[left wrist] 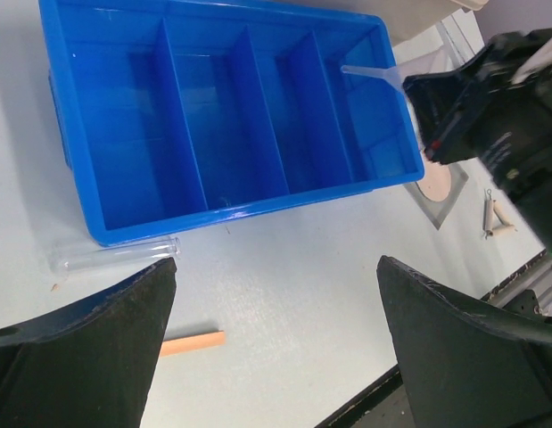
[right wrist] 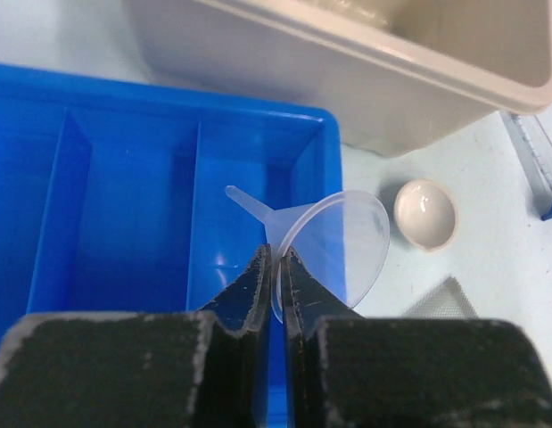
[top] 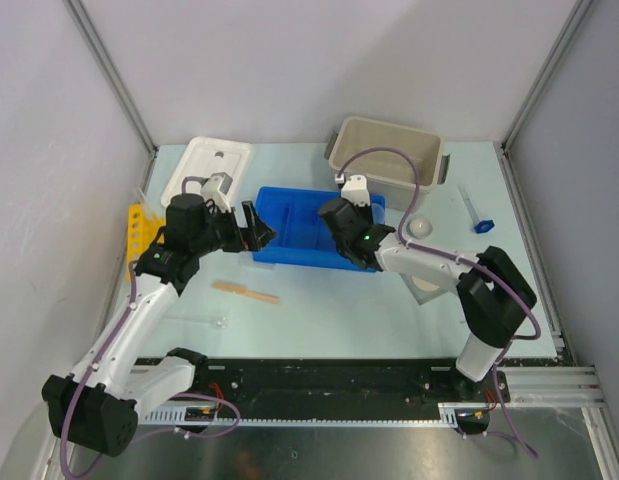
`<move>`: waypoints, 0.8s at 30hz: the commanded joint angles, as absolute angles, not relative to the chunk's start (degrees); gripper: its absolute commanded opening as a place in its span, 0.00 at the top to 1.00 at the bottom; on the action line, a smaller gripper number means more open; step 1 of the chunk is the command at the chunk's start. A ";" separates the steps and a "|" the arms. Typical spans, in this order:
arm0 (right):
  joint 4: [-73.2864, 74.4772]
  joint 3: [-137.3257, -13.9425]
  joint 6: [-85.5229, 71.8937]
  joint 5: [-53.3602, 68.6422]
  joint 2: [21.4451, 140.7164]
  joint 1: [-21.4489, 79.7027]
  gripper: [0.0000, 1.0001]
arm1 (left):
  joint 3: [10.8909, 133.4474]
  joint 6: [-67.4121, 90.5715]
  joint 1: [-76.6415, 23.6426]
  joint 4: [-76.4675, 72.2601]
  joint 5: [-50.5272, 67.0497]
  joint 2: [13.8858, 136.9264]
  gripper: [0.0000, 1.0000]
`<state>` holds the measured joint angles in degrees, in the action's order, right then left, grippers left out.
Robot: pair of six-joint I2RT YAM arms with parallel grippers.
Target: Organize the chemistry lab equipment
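Note:
My right gripper [right wrist: 276, 254] is shut on the rim of a clear plastic funnel [right wrist: 340, 234] and holds it over the rightmost compartment of the blue divided tray [right wrist: 124, 178]. The funnel also shows in the left wrist view [left wrist: 372, 73]. My left gripper [left wrist: 276, 267] is open and empty above the table, just in front of the tray [left wrist: 231, 209]. A clear glass tube [left wrist: 115, 256] lies against the tray's near wall. A tan wooden stick [top: 246, 291] lies in front of the tray. A small white dish [right wrist: 425, 215] and the grey mesh [right wrist: 447, 299] lie to the tray's right.
The beige tub [top: 389, 150] stands behind the tray and its white lid [top: 207, 170] lies at the back left. A yellow rack [top: 137, 225] is at the left edge. A blue-capped tube [top: 477, 212] lies at the right. A wire triangle [left wrist: 494, 217] lies near the right arm.

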<state>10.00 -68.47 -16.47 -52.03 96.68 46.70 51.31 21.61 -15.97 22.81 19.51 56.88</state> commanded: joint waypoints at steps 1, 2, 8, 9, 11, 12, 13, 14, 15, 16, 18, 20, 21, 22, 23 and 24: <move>7.02 -68.77 -18.66 -55.79 99.96 47.88 0.91 | 51.18 22.26 -16.50 21.09 19.56 55.43 0.01; 6.72 -68.79 -18.78 -55.89 100.69 47.98 0.91 | 51.21 22.29 -16.51 21.05 19.53 55.44 0.01; 5.09 -68.75 -19.29 -58.16 104.68 48.12 0.90 | 51.12 22.26 -16.61 21.09 19.46 55.18 0.01; 4.70 -68.74 -19.23 -58.57 105.03 48.14 0.90 | 51.13 22.29 -16.61 21.05 19.31 55.19 0.00; 3.94 -68.78 -19.00 -58.98 105.56 48.16 0.90 | 51.10 22.34 -16.68 21.08 19.33 55.30 0.00; 3.51 -68.75 -18.86 -59.07 105.86 48.16 0.90 | 51.13 22.33 -16.69 21.09 19.38 55.38 0.00; 3.12 -68.79 -18.70 -59.11 106.28 48.16 0.90 | 51.14 22.33 -16.74 21.09 19.40 55.42 0.01; 2.92 -68.80 -18.71 -59.22 106.80 48.16 0.89 | 51.15 22.33 -16.72 21.09 19.37 55.44 0.00; 2.91 -68.81 -18.98 -59.32 107.36 48.16 0.88 | 51.11 22.33 -16.71 21.09 19.31 55.36 0.01; 3.08 -68.81 -19.42 -59.36 107.82 48.16 0.86 | 51.13 22.32 -16.70 21.09 19.23 55.37 0.01; 4.15 -68.75 -20.59 -58.87 108.52 48.16 0.80 | 51.10 22.26 -16.70 21.09 19.16 55.28 0.01; 5.50 -68.80 -21.69 -57.02 108.74 48.23 0.74 | 51.12 22.33 -16.70 21.09 19.07 55.37 0.01; 6.27 -68.81 -22.14 -55.93 108.68 48.28 0.71 | 51.09 22.33 -16.70 21.09 19.03 55.37 0.01; 7.09 -68.77 -22.58 -54.95 108.57 48.40 0.69 | 51.12 22.33 -16.70 21.09 19.05 55.41 0.01; 7.94 -68.79 -23.03 -54.28 108.38 48.55 0.66 | 51.14 22.32 -16.70 21.09 19.06 55.48 0.00; 8.98 -68.81 -23.73 -53.64 108.07 48.62 0.64 | 51.14 22.32 -16.70 21.09 19.11 55.56 0.00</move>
